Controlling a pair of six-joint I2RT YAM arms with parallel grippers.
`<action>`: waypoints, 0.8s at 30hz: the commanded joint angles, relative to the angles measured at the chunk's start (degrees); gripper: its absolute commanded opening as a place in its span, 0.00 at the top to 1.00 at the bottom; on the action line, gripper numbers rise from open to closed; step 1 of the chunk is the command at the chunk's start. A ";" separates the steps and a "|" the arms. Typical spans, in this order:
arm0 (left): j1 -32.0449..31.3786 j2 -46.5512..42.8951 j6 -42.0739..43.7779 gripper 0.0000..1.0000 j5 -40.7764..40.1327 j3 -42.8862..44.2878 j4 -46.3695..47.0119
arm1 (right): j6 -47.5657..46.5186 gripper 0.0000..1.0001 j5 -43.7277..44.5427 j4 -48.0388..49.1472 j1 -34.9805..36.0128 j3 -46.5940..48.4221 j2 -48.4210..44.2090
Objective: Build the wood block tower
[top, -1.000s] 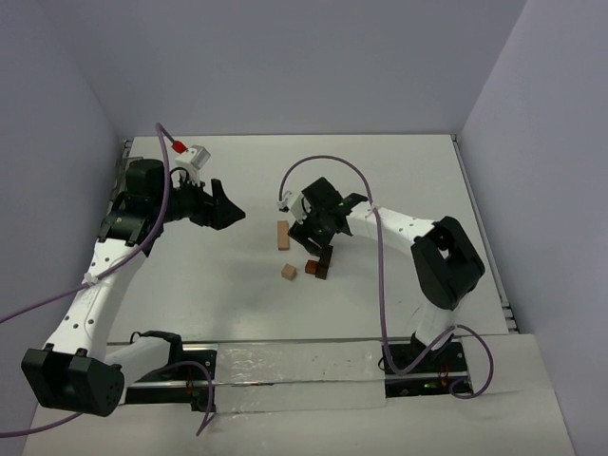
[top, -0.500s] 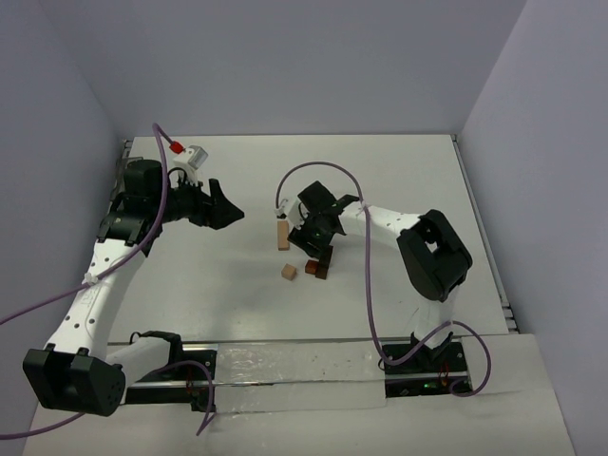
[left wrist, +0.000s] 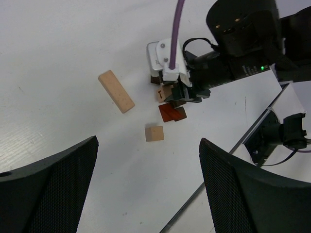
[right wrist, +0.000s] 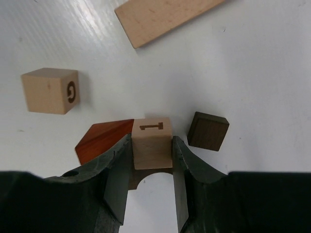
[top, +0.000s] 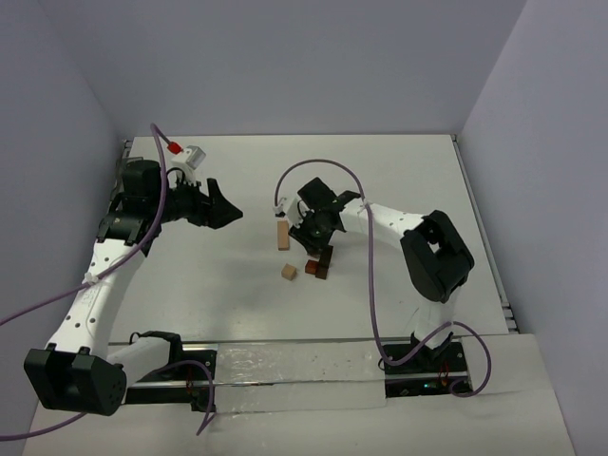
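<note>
White table (top: 399, 180) carries the blocks near its middle, close together where both arms reach. Right gripper (right wrist: 151, 141) is clamped on the sides of a tan cube (right wrist: 152, 132), so its letter face stays up. The cube is beside or over the red block (right wrist: 104, 138); I cannot tell which. Nothing is clearly stacked yet. The plank (right wrist: 165, 17) lies flat, long axis near-to-far. Left gripper (top: 226, 201) waits aside, jaws wide.
</note>
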 commanded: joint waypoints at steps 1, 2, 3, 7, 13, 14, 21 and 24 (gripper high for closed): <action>0.98 -0.92 -0.32 0.10 1.77 0.04 2.69 | -0.98 0.71 -3.39 -5.05 0.14 6.60 -6.03; 1.14 -0.77 -0.55 0.10 1.94 0.12 2.77 | -2.05 0.72 -3.72 -7.04 0.22 8.28 -6.10; 1.75 -0.60 -0.73 0.10 2.72 0.12 2.86 | -2.67 0.72 -4.57 -8.19 0.39 9.16 -6.02; 5.14 0.21 -2.22 0.10 6.16 0.37 3.15 | -3.89 0.75 -3.44 -10.67 2.56 11.33 -6.54; 12.43 2.30 -3.93 0.10 13.25 0.58 3.12 | 2.73 0.83 -1.70 -11.07 8.12 13.11 -7.47; 12.73 2.39 -3.98 0.10 13.51 0.50 3.12 | 3.31 0.83 -1.59 -10.90 8.56 13.02 -7.60; 15.22 2.95 -4.45 0.11 15.89 -0.03 2.98 | 11.12 0.94 3.93 -9.31 17.60 10.47 -8.33; 15.62 2.74 -4.59 0.11 15.81 -0.22 3.05 | 14.23 0.98 6.30 -8.57 20.68 9.39 -8.14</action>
